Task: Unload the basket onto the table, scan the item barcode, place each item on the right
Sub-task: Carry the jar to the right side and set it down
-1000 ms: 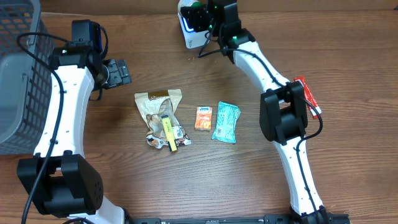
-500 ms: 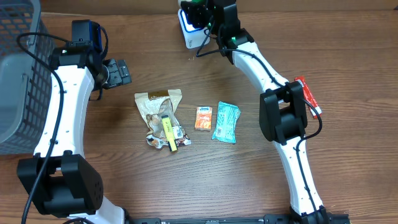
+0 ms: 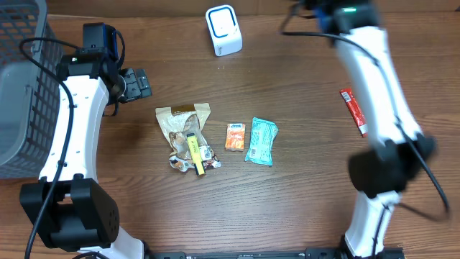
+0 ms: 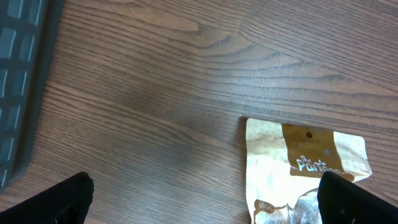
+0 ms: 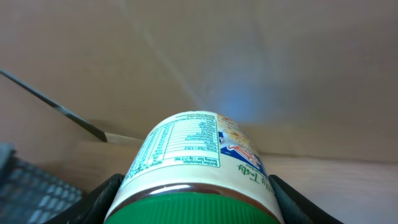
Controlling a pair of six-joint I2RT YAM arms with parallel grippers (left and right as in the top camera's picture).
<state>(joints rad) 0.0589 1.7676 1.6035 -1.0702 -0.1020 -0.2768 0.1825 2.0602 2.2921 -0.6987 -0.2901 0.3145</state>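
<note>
Right wrist view shows the right gripper [image 5: 196,208] closed partway around a green-lidded jar [image 5: 199,162], one finger on each side of it. The jar's nutrition panel faces up at the camera and a plain wall lies beyond. No barcode can be made out on the part of the label that shows.

From overhead, the right arm [image 3: 374,72] reaches to the far edge of the table, so the jar is raised well apart from the white barcode scanner [image 3: 223,30] and not turned toward it. Whether a scan has registered cannot be told; judging by this pose, the jar is not being presented to the scanner now.

The left gripper [image 3: 136,83] hangs wide open and empty near the brown snack pouch [image 3: 183,119]. That pouch, an orange packet [image 3: 235,136], a teal packet [image 3: 260,141] and a red packet [image 3: 353,110] lie untouched on the table, so most of the scanning looks to be ahead.
</note>
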